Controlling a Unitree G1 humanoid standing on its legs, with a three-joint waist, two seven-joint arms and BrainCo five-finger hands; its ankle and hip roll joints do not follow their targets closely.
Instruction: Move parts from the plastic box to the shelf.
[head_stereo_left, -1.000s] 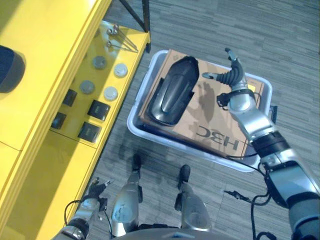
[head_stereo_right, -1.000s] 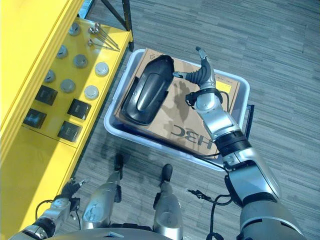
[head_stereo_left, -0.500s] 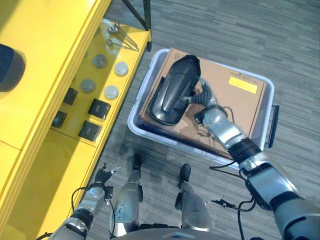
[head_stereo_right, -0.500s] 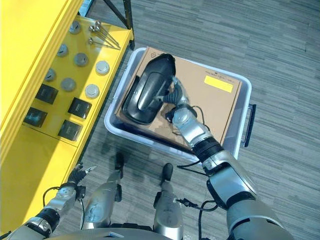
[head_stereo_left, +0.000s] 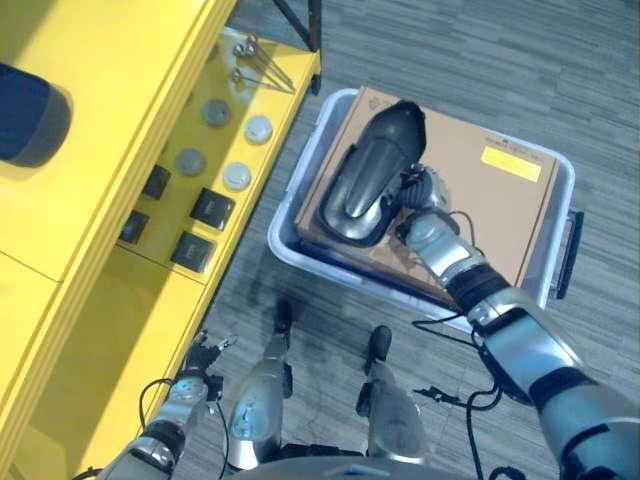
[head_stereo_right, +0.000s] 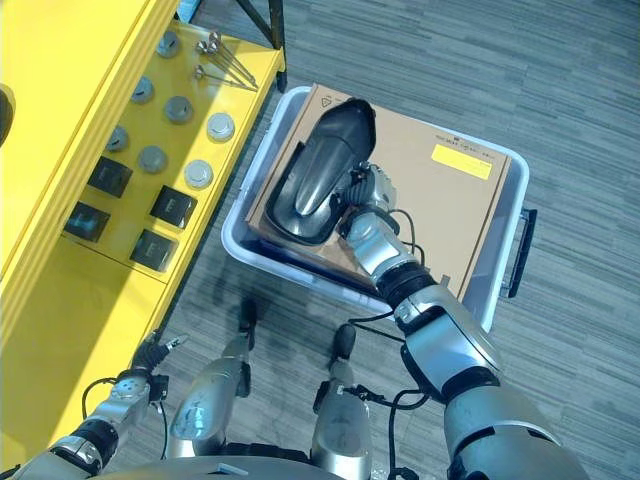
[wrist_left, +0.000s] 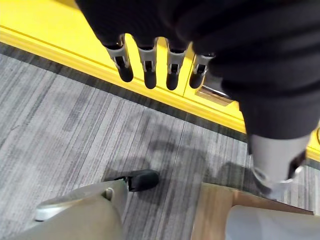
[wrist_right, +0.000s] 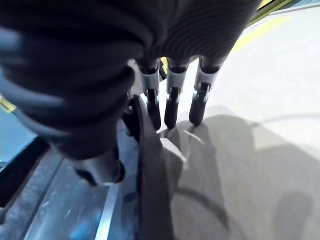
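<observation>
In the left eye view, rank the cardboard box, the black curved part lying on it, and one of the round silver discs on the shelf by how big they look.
1. Cardboard box, largest.
2. Black curved part.
3. Round silver disc, smallest, though it lies on the yellow shelf, perhaps at another height.

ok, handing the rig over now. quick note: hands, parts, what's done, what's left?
Right hand: at the edge of the black moulded part, fingers and thumb either side of its rim, closing on it; not lifted.
Left hand: idle, open, low beside the yellow shelf.
The part lies on the cardboard box in the plastic box.
Shelf already holds round discs, black squares and metal pins.
Left: lift the black part and place it on the shelf.
</observation>
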